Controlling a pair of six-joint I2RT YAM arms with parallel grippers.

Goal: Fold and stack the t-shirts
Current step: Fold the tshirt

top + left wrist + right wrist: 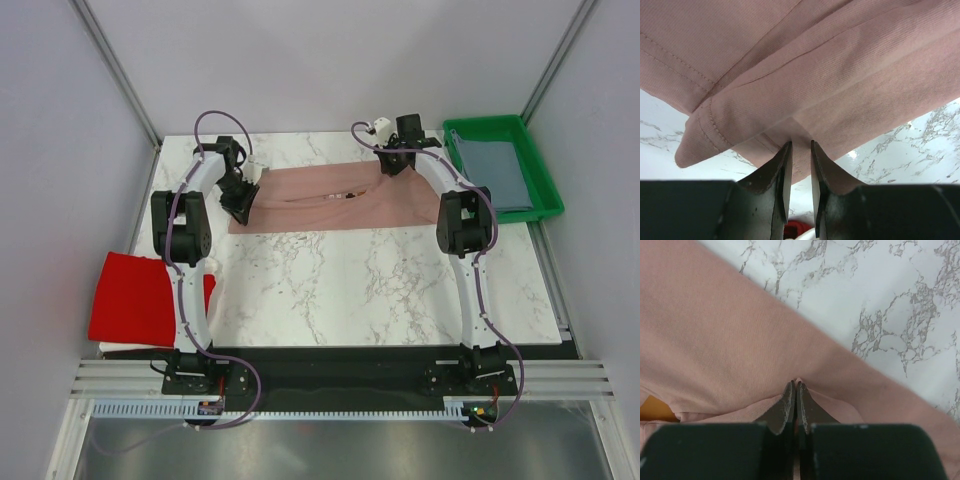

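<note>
Step in hand: folding the pink tee [330,205]. It lies across the far half of the worktop [350,290], long axis left to right, with a lengthwise crease already showing and a slit of chest graphic near the middle. The left tool [243,203] sits at the tee's left end. In the left wrist view its jaws stand a narrow slit apart with nothing between them and the pink cloth beneath the tips, and the hemmed edge lies on the marble, so that end is not held. The right tool [393,165] is at the tee's far edge, right of centre. In the right wrist view its jaws are pressed together on a small ridge of pink cloth, so it is clenched on the tee, though how much cloth it has caught cannot be told. The red tee [135,295] lies at the worktop's left edge, partly overhanging it, folded. The grey tee [505,175] lies in the tray [483,120] at far right. Judgement: task is under way, with a stack begun at the left, red on white. The next move likely calls for both tools to open. The thin right-hand pinch is the risk, as the cloth may slip.
</note>
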